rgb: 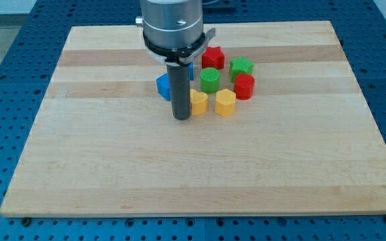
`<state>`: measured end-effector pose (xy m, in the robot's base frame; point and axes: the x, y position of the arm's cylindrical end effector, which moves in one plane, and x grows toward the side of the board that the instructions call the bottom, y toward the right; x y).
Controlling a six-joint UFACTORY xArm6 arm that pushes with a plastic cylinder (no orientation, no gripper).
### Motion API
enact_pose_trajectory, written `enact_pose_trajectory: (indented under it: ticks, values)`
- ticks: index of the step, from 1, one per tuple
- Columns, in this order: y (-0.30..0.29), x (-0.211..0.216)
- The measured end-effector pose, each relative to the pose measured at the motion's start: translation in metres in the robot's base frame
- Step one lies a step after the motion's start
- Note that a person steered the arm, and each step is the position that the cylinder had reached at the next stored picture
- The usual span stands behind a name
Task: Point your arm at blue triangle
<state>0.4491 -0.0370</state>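
The blue triangle [163, 86] lies near the middle of the board, partly hidden behind my rod. My tip [181, 118] rests on the board just below and to the right of it, touching the left side of a yellow block [198, 102]. A second blue block [190, 70] shows only as a sliver behind the rod, above the triangle.
A yellow hexagon-like block [225, 102], a green cylinder [210, 79], a red star [212, 57], a green star [241, 67] and a red cylinder [244, 86] cluster to the right of the rod. The wooden board [112, 167] sits on a blue perforated table.
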Motion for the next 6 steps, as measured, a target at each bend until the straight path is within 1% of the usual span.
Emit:
enact_pose_trajectory:
  ticks: [2, 3, 4, 5, 6]
  values:
    - [0.001, -0.009]
    - [-0.001, 0.0]
    - [-0.027, 0.004]
    - [-0.052, -0.009]
    - [-0.065, -0.042]
